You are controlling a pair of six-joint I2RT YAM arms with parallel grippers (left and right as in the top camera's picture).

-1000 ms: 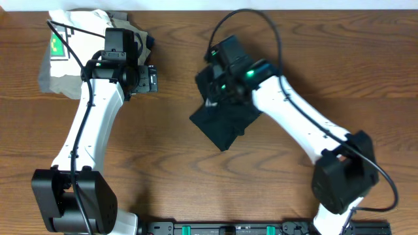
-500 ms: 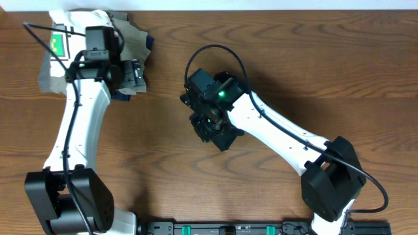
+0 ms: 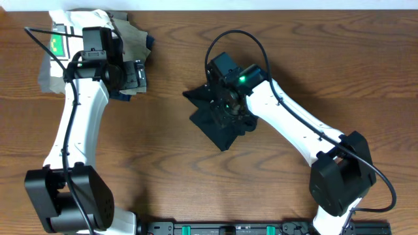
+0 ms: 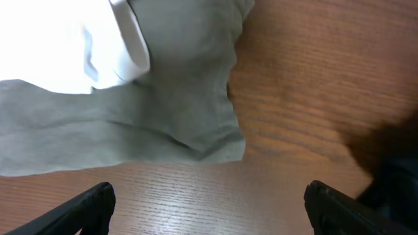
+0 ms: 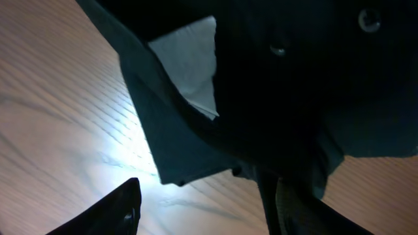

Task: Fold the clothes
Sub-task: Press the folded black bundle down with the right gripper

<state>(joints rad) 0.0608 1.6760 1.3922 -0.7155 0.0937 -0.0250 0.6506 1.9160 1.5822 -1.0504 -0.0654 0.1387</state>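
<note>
The clothes, a black T-shirt [image 3: 219,127], lie folded in a small bundle at the table's middle. My right gripper [image 3: 226,106] hovers over the bundle's upper part. In the right wrist view the black fabric [image 5: 274,85] fills the top, with its white inner label [image 5: 189,62] showing. The right gripper [image 5: 202,209] is open, bare wood shows between its fingers [image 5: 114,212], and the shirt's edge hangs just above the gap. My left gripper [image 3: 136,75] is wide open at the far left, by the pile of other garments, away from the shirt.
A khaki-grey garment [image 4: 130,124] and a cream one [image 3: 78,19] with a green tag [image 3: 59,44] are heaped at the back left corner. The left gripper [image 4: 209,212] hangs over bare wood just in front of that heap. A dark cloth [image 4: 392,176] shows at the right edge.
The right gripper has opened and let go of the shirt, swinging left and then back right over it. The left arm moved left to the pile, then stayed still.
</note>
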